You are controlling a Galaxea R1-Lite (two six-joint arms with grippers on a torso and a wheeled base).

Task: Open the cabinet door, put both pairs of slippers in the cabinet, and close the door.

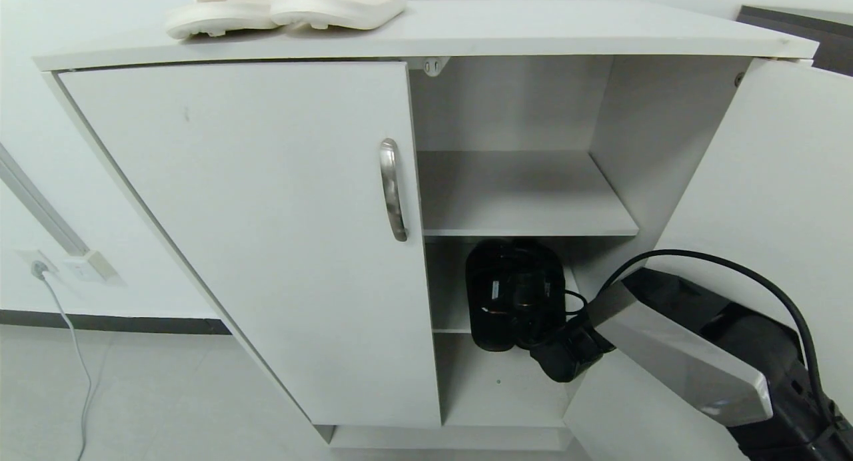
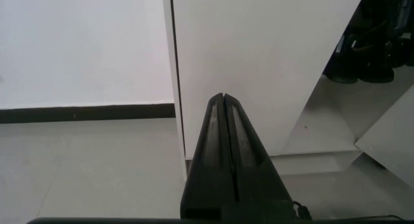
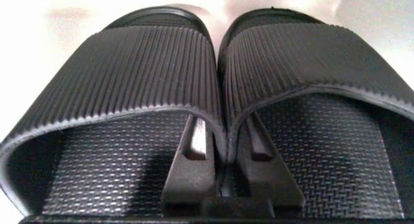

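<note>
A white cabinet [image 1: 466, 34] has its left door [image 1: 253, 234] shut and its right door [image 1: 766, 201] swung open. A black pair of slippers [image 1: 510, 291] is held side by side in the lower compartment, below the middle shelf [image 1: 520, 194]. My right gripper [image 1: 566, 348] is shut on them. In the right wrist view one finger sits inside each black slipper [image 3: 149, 75], and my right gripper [image 3: 225, 153] pinches their two touching side walls. A cream pair of slippers [image 1: 286, 11] lies on the cabinet top. My left gripper [image 2: 223, 107] is shut and empty, low before the left door [image 2: 259, 56].
The left door carries a metal handle [image 1: 393, 189] at its inner edge. A wall socket with a cable [image 1: 36, 269] sits low on the wall to the left. Grey floor [image 1: 133, 394] spreads in front of the cabinet.
</note>
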